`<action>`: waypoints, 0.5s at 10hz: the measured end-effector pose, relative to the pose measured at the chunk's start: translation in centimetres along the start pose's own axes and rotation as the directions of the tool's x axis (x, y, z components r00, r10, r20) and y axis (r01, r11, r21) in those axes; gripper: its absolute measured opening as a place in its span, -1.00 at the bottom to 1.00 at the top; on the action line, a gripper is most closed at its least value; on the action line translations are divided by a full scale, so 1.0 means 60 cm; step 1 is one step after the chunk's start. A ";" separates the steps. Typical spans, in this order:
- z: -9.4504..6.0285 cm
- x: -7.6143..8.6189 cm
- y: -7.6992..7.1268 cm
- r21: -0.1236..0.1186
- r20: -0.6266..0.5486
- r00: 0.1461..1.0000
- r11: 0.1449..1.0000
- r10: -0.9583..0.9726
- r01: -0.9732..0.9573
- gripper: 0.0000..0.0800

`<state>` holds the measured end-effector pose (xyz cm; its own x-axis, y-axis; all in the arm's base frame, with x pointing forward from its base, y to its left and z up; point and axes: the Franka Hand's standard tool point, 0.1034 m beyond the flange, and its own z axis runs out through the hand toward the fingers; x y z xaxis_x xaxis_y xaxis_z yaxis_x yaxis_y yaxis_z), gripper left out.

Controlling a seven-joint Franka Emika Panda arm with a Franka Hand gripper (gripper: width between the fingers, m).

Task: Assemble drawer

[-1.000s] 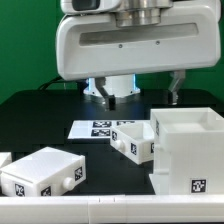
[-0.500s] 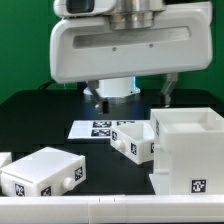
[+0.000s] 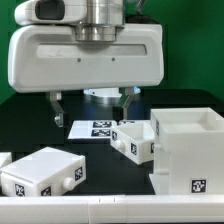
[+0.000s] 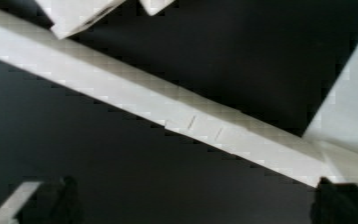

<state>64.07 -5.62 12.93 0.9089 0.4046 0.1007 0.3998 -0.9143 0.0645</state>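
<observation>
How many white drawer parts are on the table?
3, by the exterior view: the housing at right, the center tray beside it, the front tray at lower left. A white sliver at the left edge is unclear.

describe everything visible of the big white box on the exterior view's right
The housing is a large white cube-shaped box, plastic by its look, thick-walled, open at the top. It stands upright on the black table at the exterior view's right, cut by the frame edge. A black-and-white square tag sits low on its front face. A smaller tray lies close beside it; contact cannot be told.
</observation>
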 end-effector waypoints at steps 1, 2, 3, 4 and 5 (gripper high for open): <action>0.000 0.000 0.002 -0.001 0.000 0.999 0.999 -0.054 0.054 0.62; 0.000 -0.001 0.003 -0.002 0.000 0.995 0.995 -0.099 0.099 0.62; 0.004 -0.005 0.009 -0.005 0.007 0.977 0.977 -0.213 0.213 0.62; 0.017 -0.011 0.024 -0.006 0.024 0.959 0.959 -0.282 0.282 0.62; 0.024 -0.009 0.027 -0.007 0.033 0.957 0.957 -0.288 0.288 0.62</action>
<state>64.43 -7.36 11.56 0.7586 0.6500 0.0455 0.6442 -0.7586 0.0977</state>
